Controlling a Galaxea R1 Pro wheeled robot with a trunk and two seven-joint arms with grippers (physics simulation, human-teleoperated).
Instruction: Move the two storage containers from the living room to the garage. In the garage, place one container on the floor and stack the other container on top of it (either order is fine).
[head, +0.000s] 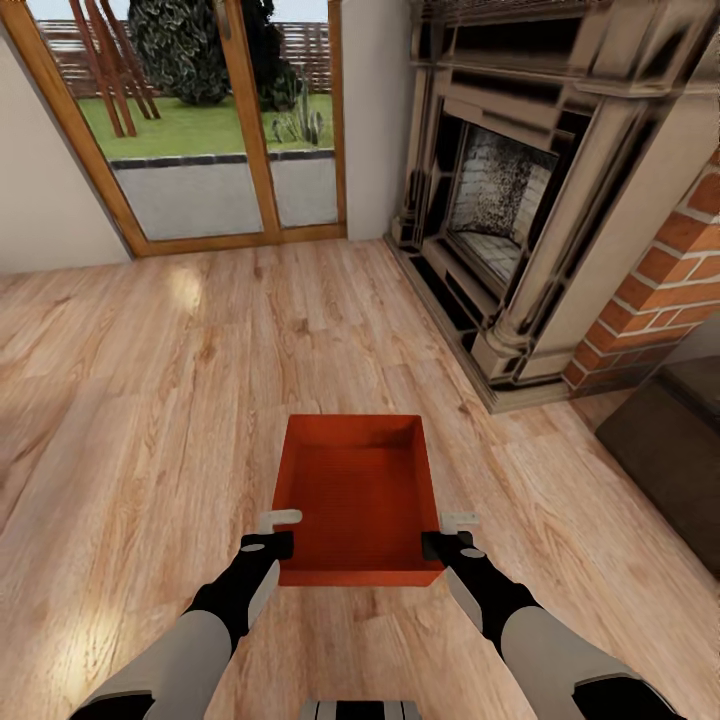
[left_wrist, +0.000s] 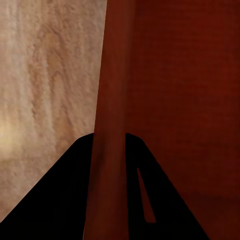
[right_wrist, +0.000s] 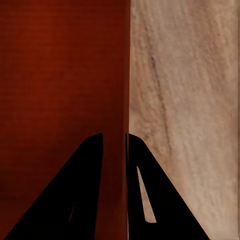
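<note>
One red-orange storage container (head: 355, 490) hangs level in front of me over the living room's light wood-plank floor (head: 150, 400), its open top facing up and its inside bare. My left gripper (head: 283, 545) is shut on its left wall near the near corner, and my right gripper (head: 432, 545) is shut on its right wall opposite. In the left wrist view the gripper (left_wrist: 110, 145) has its dark fingers on either side of the container (left_wrist: 190, 100) wall. The right wrist view shows that gripper (right_wrist: 114, 137) astride the thin wall of the container (right_wrist: 60, 75).
A beige-framed fireplace (head: 500, 200) with a brick side (head: 670, 280) stands ahead on the right. A dark low piece of furniture (head: 670, 440) sits at the right edge. Wood-framed glass doors (head: 230, 120) to a garden are ahead on the left.
</note>
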